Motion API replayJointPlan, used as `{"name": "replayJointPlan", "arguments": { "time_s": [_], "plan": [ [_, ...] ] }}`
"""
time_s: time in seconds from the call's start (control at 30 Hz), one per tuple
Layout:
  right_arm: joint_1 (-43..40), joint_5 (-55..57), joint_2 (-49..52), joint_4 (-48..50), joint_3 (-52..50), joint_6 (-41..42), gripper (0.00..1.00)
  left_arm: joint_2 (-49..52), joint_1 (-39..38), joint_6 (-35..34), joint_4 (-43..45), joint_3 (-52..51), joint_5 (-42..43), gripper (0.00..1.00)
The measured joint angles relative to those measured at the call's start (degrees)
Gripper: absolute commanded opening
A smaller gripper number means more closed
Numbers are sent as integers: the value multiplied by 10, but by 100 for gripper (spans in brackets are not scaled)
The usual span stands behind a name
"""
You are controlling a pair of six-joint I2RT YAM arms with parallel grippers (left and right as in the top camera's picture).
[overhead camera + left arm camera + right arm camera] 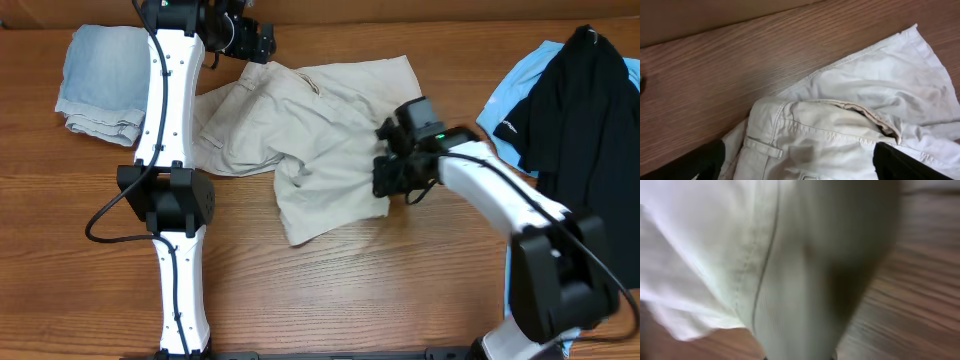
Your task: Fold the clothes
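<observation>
Khaki garment (320, 130) lies crumpled mid-table (330, 290), no neat fold made yet. Left gripper (260, 45) hovers wide open over its far waistband (805, 120); right gripper (392, 178) is clamped on its right edge.

A wooden table (350, 290) is being covered at its centre by a crumpled beige garment (300, 130), which is lying spread from eleven o'clock down toward five o'clock. A folded, faded denim piece (100, 80) is lying at ten o'clock, apart from the garment. At two to three o'clock a sky-blue top (515, 105) is lying at the table's edge and is being overlaid by a black top (585, 110).
</observation>
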Motion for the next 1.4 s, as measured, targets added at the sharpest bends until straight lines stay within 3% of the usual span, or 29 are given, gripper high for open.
{"name": "replayJointPlan", "arguments": {
  "time_s": [0.2, 0.53, 0.87, 1.1, 1.27, 1.3, 1.4],
  "plan": [
    [-10, 1, -71, -36, 19, 1, 4, 3, 0, 13, 21, -1, 0, 100],
    [-10, 10, -72, -46, 19, 1, 4, 80, 0, 11, 55, -4, 1, 100],
    [-10, 15, -72, -50, 19, 1, 4, 118, -2, 8, 61, -9, 32, 91],
    [-10, 15, -72, -49, 19, 1, 4, 135, -4, 5, 61, -9, 40, 56],
    [-10, 15, -72, -49, 19, 1, 4, 136, -4, 1, 61, -9, 47, 8],
    [-10, 15, -72, -47, 19, 1, 4, 136, -5, 3, 60, -9, 47, 4],
    [-10, 15, -72, -41, 19, 1, 4, 136, -7, 3, 57, -8, 48, 4]
  ]
}}
